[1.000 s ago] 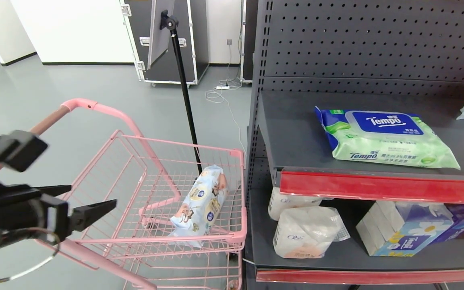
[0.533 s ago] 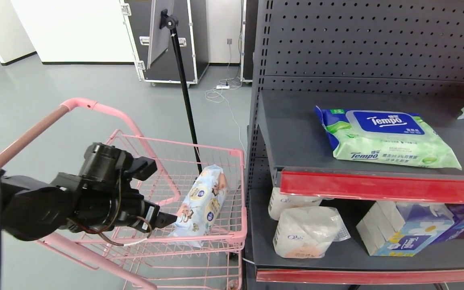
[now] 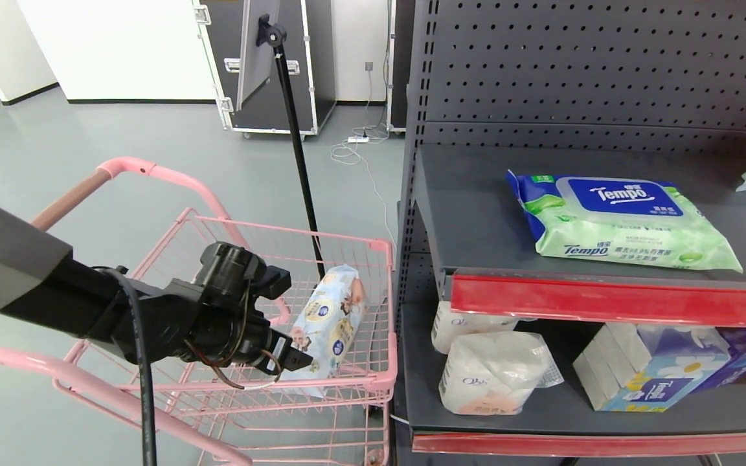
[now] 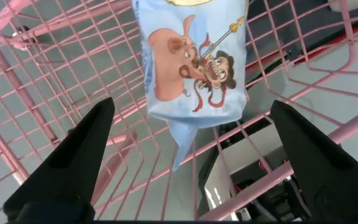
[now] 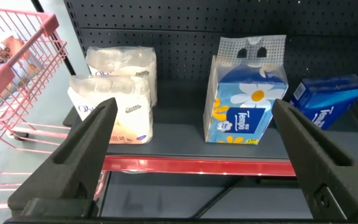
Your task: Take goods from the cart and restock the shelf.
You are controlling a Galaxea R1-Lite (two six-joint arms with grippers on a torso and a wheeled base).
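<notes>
Closing on the pack (image 3: 326, 320) is the step in hand, so line it up before you squeeze. Your left gripper (image 4: 192, 106) is down inside the cart (image 3: 347, 244) with its jaws spread wide. In the left wrist view one finger sits to each side of the pack's lower end, and neither seems to touch it. The pack stands on end, tilted, leaning on the cart's wire wall on the side next to the shelf (image 3: 476, 213).

- **Reach:** Ease in a little more, so the fingers straddle the filled body and not the thin sealed flap at the end. I judge the flap would slip or tear.
- **Centring:** The pack takes up most of the gap between the fingers, so centre it first. Otherwise one fingertip may push it along the wires.
- **Wires:** Keep the tips off the mesh, where they could snag.
- **Grip:** The pack looks soft, so close firmly, but no harder than it takes to hold.
- **Lift:** Raise it above the rim before you swing towards the shelf.

Your right gripper (image 5: 194, 109) is also wide open and holds nothing. It faces the lower shelf, well apart from the cart, and I would leave it out of the left arm's path.
</notes>
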